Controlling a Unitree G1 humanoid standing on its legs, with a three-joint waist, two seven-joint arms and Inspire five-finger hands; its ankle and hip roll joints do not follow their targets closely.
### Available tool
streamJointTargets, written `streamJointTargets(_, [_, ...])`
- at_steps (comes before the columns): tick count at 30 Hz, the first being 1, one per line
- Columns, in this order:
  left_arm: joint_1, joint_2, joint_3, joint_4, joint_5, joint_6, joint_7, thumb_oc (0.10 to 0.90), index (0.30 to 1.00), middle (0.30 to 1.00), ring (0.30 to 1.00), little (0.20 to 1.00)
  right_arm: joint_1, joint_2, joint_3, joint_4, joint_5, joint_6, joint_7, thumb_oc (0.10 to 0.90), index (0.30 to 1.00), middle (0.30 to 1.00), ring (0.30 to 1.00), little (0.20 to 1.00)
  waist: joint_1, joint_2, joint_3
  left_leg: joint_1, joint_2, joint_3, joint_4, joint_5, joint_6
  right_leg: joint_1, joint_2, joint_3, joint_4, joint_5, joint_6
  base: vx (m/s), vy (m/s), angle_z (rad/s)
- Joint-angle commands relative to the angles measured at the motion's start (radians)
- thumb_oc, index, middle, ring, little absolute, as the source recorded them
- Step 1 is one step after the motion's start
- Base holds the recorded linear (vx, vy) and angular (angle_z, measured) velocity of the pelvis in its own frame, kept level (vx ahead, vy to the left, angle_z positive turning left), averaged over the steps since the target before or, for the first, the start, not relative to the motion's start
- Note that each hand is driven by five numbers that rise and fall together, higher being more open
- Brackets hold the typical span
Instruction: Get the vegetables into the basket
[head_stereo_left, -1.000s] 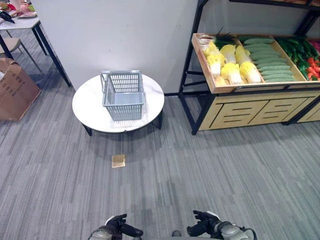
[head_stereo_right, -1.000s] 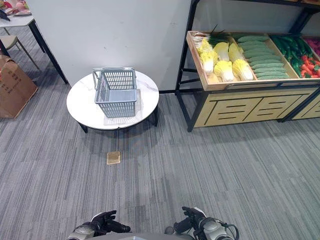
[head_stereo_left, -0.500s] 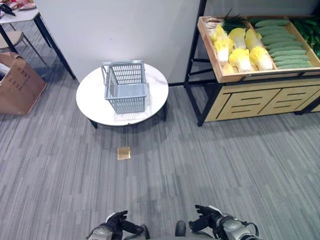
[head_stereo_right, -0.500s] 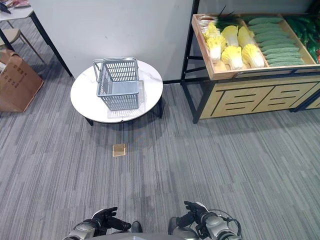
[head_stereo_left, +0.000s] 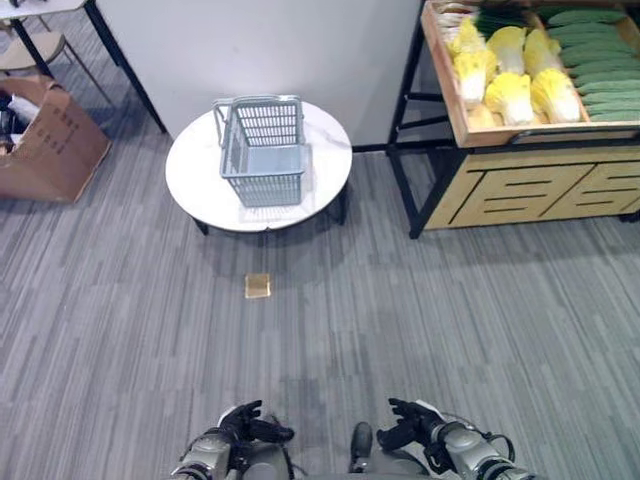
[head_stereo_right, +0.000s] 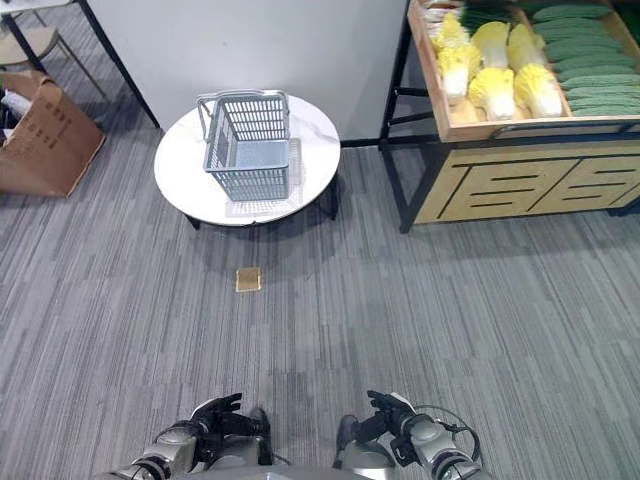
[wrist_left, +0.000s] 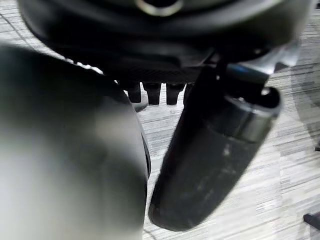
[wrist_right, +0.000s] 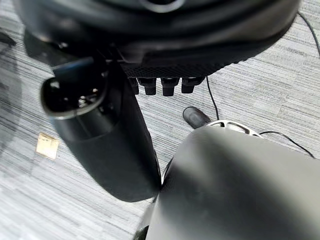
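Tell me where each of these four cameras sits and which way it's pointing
Left eye view: on the head, looking down at the basket on the round table, with the vegetable shelf beyond on the right; both hands low.
Right eye view: beside it, same scene; left hand and right hand low.
Left wrist view: on the left wrist, facing the carpet past its fingers.
Right wrist view: on the right wrist, facing carpet and the tan floor patch.
Shared: both eye views also show that patch.
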Motion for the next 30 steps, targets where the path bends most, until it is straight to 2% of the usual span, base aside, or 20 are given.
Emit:
streamJointTargets(1, [0.032,-0.019,-0.029,0.002,-0.005,-0.012,0.003,0.9,1.0,1.0,1.0,1.0,0.071,-0.066,0.058,0.037,-0.003,0.022,0.009,0.9,1.0,1.0,1.0,1.0,0.017,0.009,-0.01,-0.082,0.067,-0.033,-0.027,0.145,-0.022,0.102,-0.004,0.063,0.005,-0.032,0.152,0.22,0.117,-0.47])
streamJointTargets(5, [0.047,-0.018,-0.014,-0.003,-0.001,-0.011,0.008,0.9,1.0,1.0,1.0,1.0,0.064,-0.07,0.049,0.053,0.002,0.024,0.018,0.9,1.0,1.0,1.0,1.0,0.038,0.021,-0.023,-0.109,0.118,0.029,-0.04,0.174,-0.044,0.168,-0.004,0.103,0.005,-0.068,0.165,0.26,0.118,-0.51])
streamJointTargets(7, [0.064,-0.011,0.004,0.008,-0.006,-0.009,0.01,0.9,1.0,1.0,1.0,1.0,0.065,-0.059,0.048,0.069,-0.003,0.029,0.024,0.9,1.0,1.0,1.0,1.0,0.05,0.023,-0.049,-0.08,0.115,0.042,-0.04,0.162,-0.037,0.205,-0.011,0.13,0.005,-0.093,0.169,0.35,0.171,-0.49])
streamJointTargets(8, [0.069,-0.01,0.006,0.012,-0.007,-0.008,0.009,0.9,1.0,1.0,1.0,1.0,0.068,-0.054,0.046,0.075,-0.003,0.03,0.025,0.9,1.0,1.0,1.0,1.0,0.055,0.023,-0.057,-0.077,0.115,0.046,-0.04,0.18,-0.04,0.223,-0.022,0.13,0.005,-0.105,0.173,0.32,0.186,-0.52])
streamJointTargets(11, [0.061,-0.004,0.014,0.017,-0.026,-0.008,0.011,0.9,1.0,1.0,1.0,1.0,0.058,-0.041,0.042,0.085,-0.003,0.038,0.026,0.9,1.0,1.0,1.0,1.0,0.059,0.005,-0.084,-0.059,0.087,0.084,-0.03,0.151,-0.009,0.223,-0.069,0.146,0.033,-0.097,0.197,0.29,0.202,-0.36])
streamJointTargets(15, [0.051,0.009,-0.013,0.011,0.013,-0.01,0.008,0.9,1.0,1.0,1.0,1.0,0.049,-0.022,0.062,0.054,-0.022,0.038,0.026,0.9,1.0,1.0,1.0,1.0,0.064,-0.035,-0.113,-0.036,0.01,0.162,-0.012,0.092,0.051,0.171,-0.142,0.181,0.116,0.005,0.252,0.24,0.199,-0.27])
streamJointTargets(18, [0.04,0.015,-0.022,0.006,0.018,-0.006,0.003,0.9,1.0,1.0,1.0,1.0,0.041,-0.027,0.042,0.054,0.0,0.04,0.024,0.9,1.0,1.0,1.0,1.0,0.053,-0.045,-0.113,-0.011,-0.054,0.178,-0.009,0.035,0.095,0.084,-0.175,0.208,0.276,0.103,0.282,0.17,0.224,-0.31])
streamJointTargets(20, [0.027,0.016,-0.022,0.01,0.017,-0.005,0.002,0.9,1.0,1.0,1.0,1.0,0.032,-0.034,0.025,0.053,0.015,0.044,0.028,0.9,1.0,1.0,1.0,1.0,0.046,-0.033,-0.096,0.024,-0.083,0.175,-0.012,-0.002,0.128,0.003,-0.181,0.223,0.419,0.213,0.293,0.17,0.263,-0.31])
streamJointTargets(22, [0.022,0.019,-0.02,0.019,0.024,0.002,-0.003,0.9,1.0,1.0,1.0,1.0,0.039,-0.033,0.002,0.044,0.028,0.047,0.026,0.9,1.0,1.0,1.0,1.0,0.019,-0.008,-0.063,0.115,-0.113,0.171,-0.035,-0.062,0.161,-0.085,-0.204,0.174,0.589,0.27,0.288,0.25,0.289,-0.23])
streamJointTargets(23, [0.022,0.019,-0.019,0.019,0.024,0.002,-0.003,0.9,1.0,1.0,1.0,1.0,0.038,-0.034,0.002,0.044,0.028,0.047,0.026,0.9,1.0,1.0,1.0,1.0,0.022,-0.004,-0.065,0.113,-0.109,0.173,-0.036,-0.06,0.16,-0.087,-0.199,0.176,0.584,0.275,0.287,0.26,0.213,0.03])
streamJointTargets(24, [0.022,0.023,-0.016,0.025,0.029,0.002,-0.007,0.9,1.0,1.0,1.0,1.0,0.041,-0.035,-0.007,0.039,0.034,0.048,0.026,0.9,1.0,1.0,1.0,1.0,0.013,0.0,-0.057,0.138,-0.113,0.168,-0.04,-0.076,0.163,-0.13,-0.214,0.158,0.605,0.283,0.286,0.31,0.093,0.06])
streamJointTargets(25, [0.019,0.027,-0.012,0.027,0.027,0.003,-0.009,0.9,1.0,1.0,1.0,1.0,0.045,-0.032,-0.008,0.033,0.04,0.049,0.029,0.9,1.0,1.0,1.0,1.0,-0.007,0.001,-0.041,0.173,-0.121,0.15,-0.04,-0.099,0.154,-0.183,-0.219,0.137,0.575,0.246,0.276,0.31,0.092,0.06])
streamJointTargets(26, [0.019,0.027,-0.012,0.027,0.027,0.003,-0.009,0.9,1.0,1.0,1.0,1.0,0.045,-0.032,-0.008,0.033,0.04,0.05,0.029,0.9,1.0,1.0,1.0,1.0,-0.006,0.004,-0.043,0.17,-0.117,0.15,-0.04,-0.098,0.154,-0.184,-0.216,0.136,0.571,0.251,0.275,0.38,-0.001,-0.02])
streamJointTargets(27, [0.017,0.026,-0.018,0.033,0.033,0.001,-0.008,0.9,1.0,1.0,1.0,1.0,0.046,-0.029,-0.006,0.033,0.041,0.051,0.029,0.9,1.0,1.0,1.0,1.0,-0.02,0.004,-0.033,0.188,-0.119,0.132,-0.04,-0.11,0.143,-0.222,-0.207,0.118,0.489,0.21,0.266,0.18,-0.039,0.09])
streamJointTargets(28, [0.017,0.026,-0.018,0.033,0.034,0.001,-0.008,0.9,1.0,1.0,1.0,1.0,0.046,-0.029,-0.005,0.033,0.041,0.051,0.029,0.9,1.0,1.0,1.0,1.0,-0.024,0.004,-0.031,0.191,-0.119,0.128,-0.04,-0.112,0.142,-0.217,-0.208,0.113,0.491,0.206,0.265,0.29,-0.061,0.19])
streamJointTargets(29, [0.015,0.025,-0.022,0.038,0.041,0.0,-0.007,0.9,1.0,1.0,1.0,1.0,0.046,-0.027,-0.003,0.032,0.045,0.05,0.029,0.9,1.0,1.0,1.0,1.0,-0.034,0.002,-0.029,0.198,-0.121,0.119,-0.04,-0.123,0.134,-0.238,-0.196,0.113,0.427,0.182,0.259,0.28,-0.101,0.33])
streamJointTargets(30, [0.013,0.023,-0.028,0.041,0.051,-0.003,-0.005,0.9,1.0,1.0,1.0,1.0,0.045,-0.025,0.002,0.028,0.053,0.046,0.023,0.9,1.0,1.0,1.0,1.0,-0.05,-0.01,-0.031,0.214,-0.128,0.099,-0.04,-0.137,0.121,-0.258,-0.171,0.135,0.296,0.166,0.257,0.29,-0.099,0.32])
